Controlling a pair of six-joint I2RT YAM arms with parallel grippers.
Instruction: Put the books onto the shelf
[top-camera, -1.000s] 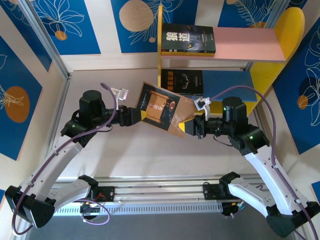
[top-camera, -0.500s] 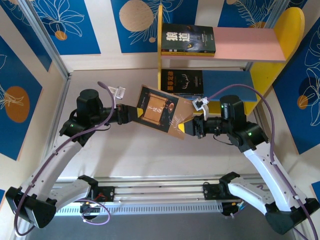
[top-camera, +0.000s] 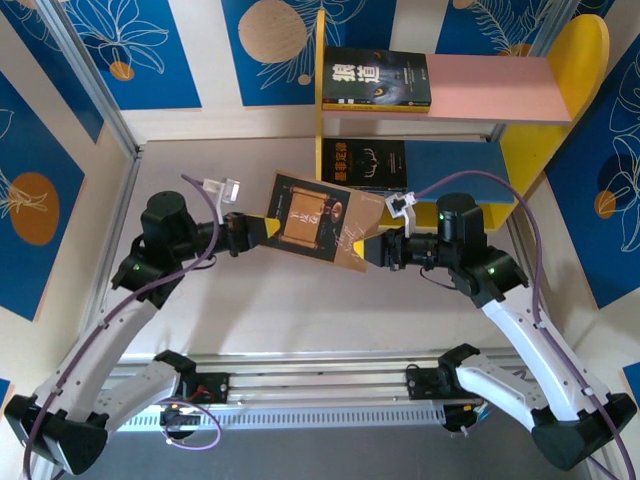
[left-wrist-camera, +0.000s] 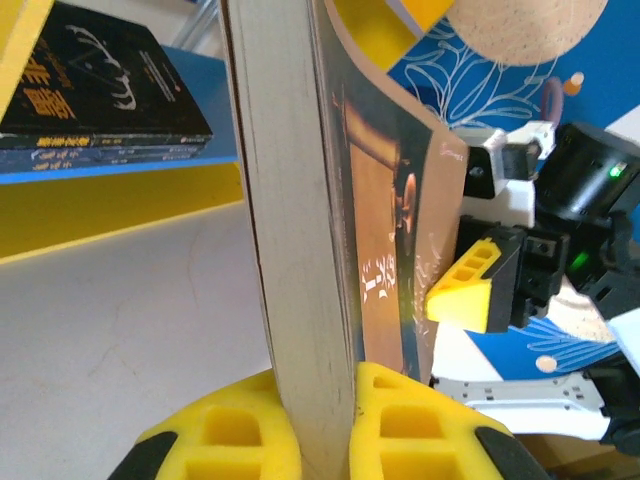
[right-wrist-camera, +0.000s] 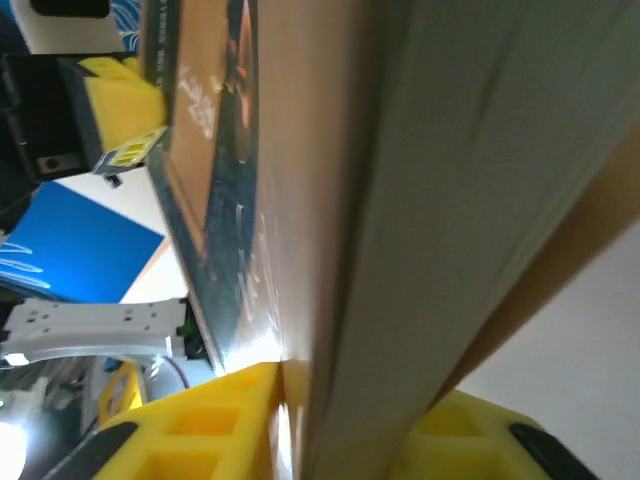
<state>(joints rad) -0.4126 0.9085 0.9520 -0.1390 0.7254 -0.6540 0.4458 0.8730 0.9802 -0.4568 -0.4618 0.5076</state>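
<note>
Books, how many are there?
At least 4: upper book on pink board, at least two lower books on blue board, brown book between left gripper and right gripper. More may hide beneath.

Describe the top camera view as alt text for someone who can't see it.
A brown book hangs between the left gripper, clamped on one edge, and the right gripper, at the opposite edge. Behind, a yellow-sided shelf holds dark books on its pink board and blue board.

White characters "狼道" stood on the dark book (top-camera: 378, 78) on the pink board (top-camera: 490, 88); the brown book (top-camera: 315, 220) bore an unreadable title.
</note>
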